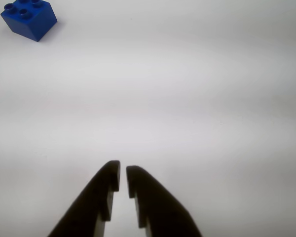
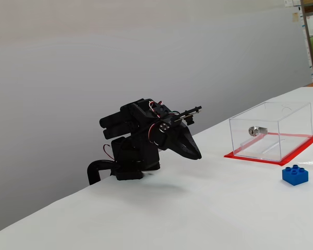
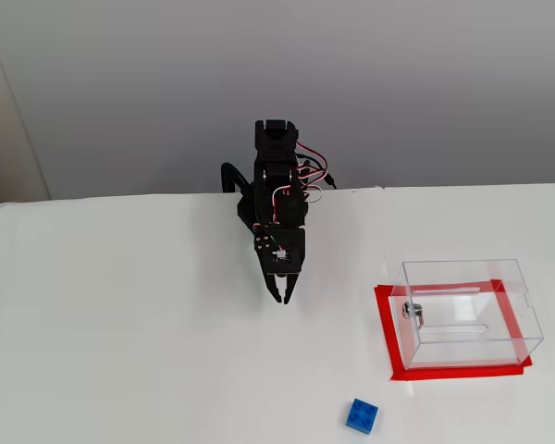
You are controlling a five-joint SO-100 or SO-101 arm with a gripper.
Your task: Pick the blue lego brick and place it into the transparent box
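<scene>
The black two-finger gripper (image 1: 123, 177) is seen in the wrist view w/ its dark fingertips nearly pressed together, only a thin slit left between them, nothing pinched. Bare white table (image 1: 187, 98) is seen beneath it.

In a fixed view the black arm (image 3: 277, 199) is found folded low over its base at the back of the table, red and white wires looped at its joints, gripper (image 3: 282, 298) pointed down toward the table, close above the surface. Whether the tips touch the table can't be told.

The small bright blue plastic brick w/ round studs on top (image 1: 28, 18) is caught at the top left corner of the wrist view, well apart from the fingertips, studs up, flat on the table. In both fixed views it (image 2: 295, 174) is seen lying outside the box, near the box's front edge, not touching it.

The clear rectangular plastic box (image 3: 470, 313) is set on the white table within a red tape outline, to the right of the arm in that fixed view. A small silver metal lock (image 2: 256, 130) is seen on one see-through wall. Nothing else is made out inside the box.
</scene>
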